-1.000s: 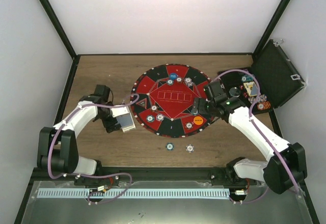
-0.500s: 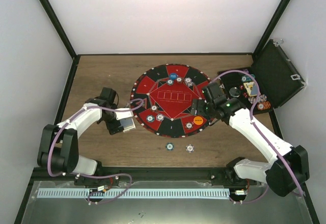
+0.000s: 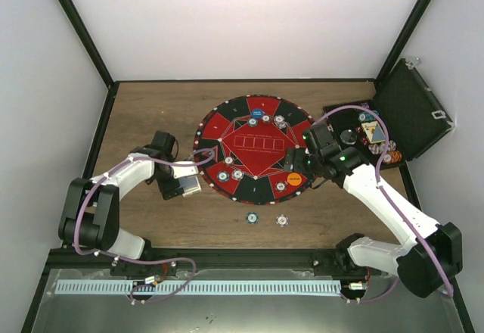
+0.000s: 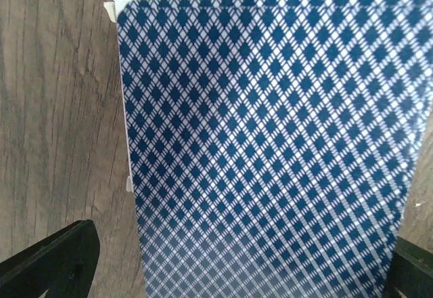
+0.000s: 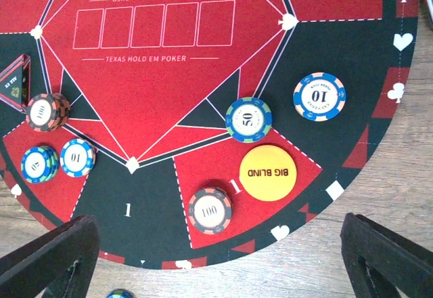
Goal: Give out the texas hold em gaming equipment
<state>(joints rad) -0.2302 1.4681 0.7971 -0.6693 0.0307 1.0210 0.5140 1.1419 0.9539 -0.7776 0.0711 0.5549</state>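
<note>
A deck of blue-diamond-backed cards (image 4: 270,142) fills the left wrist view and lies on the wood, with white edges of lower cards showing at its left. My left gripper (image 4: 233,264) is open, one finger on each side of the deck. In the top view it (image 3: 184,185) is just left of the round mat (image 3: 257,151). My right gripper (image 5: 220,257) is open and empty above the mat's near right. Below it lie the orange BIG BLIND button (image 5: 268,172), a 100 chip (image 5: 210,210), a 50 chip (image 5: 248,119) and a 10 chip (image 5: 319,96). The blue button (image 3: 257,113) lies at the mat's far side.
More chips sit on the mat's left sections (image 5: 47,112) and far side (image 3: 279,119). Two chips (image 3: 251,217) (image 3: 281,219) lie on the wood in front of the mat. The open black case (image 3: 408,113) stands at the right with chips (image 3: 389,155) inside.
My left gripper has come down to the deck on the wood beside the mat and now stands open round it. My right gripper has shifted slightly over the mat's near right.
</note>
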